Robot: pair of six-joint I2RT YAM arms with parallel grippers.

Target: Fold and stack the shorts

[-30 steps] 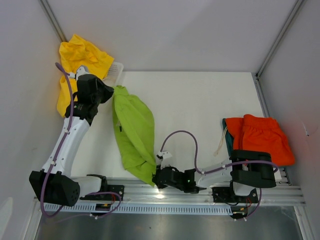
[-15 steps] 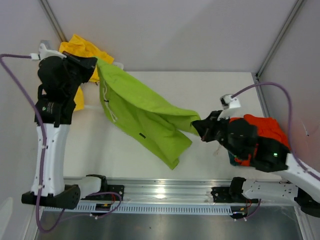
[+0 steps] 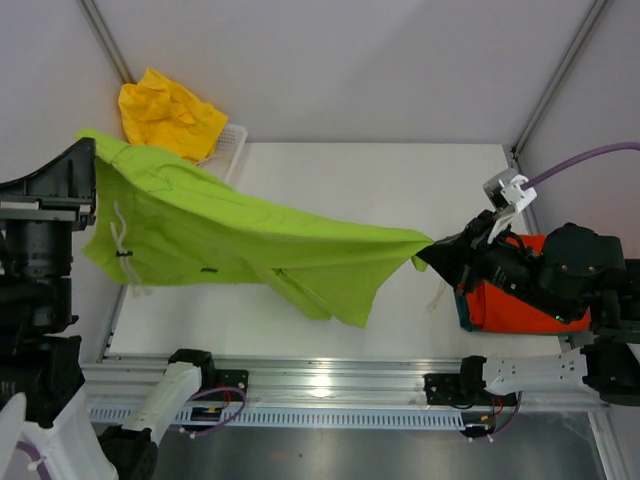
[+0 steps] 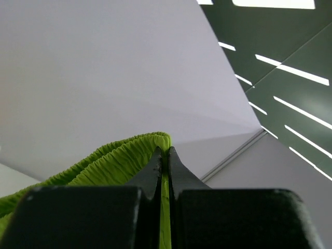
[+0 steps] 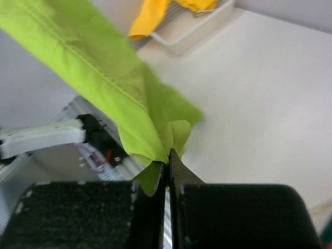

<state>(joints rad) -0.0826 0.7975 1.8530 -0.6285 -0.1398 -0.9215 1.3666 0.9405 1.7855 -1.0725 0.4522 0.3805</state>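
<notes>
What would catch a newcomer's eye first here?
The lime green shorts, stretched in mid-air across the table between the left end effector and right end effector, both shut on the fabric. Then orange-red shorts at the right edge and yellow shorts at the far left.

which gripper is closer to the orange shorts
Right. The right gripper hangs just beside the orange-red shorts; the left gripper is far off at the opposite side, pinching the waistband of the lime green shorts.

Right gripper [image 5: 167,165] clamped on lime green shorts [image 5: 104,72] hem; yellow shorts [image 5: 155,13] draped over white basket [image 5: 194,36].
</notes>
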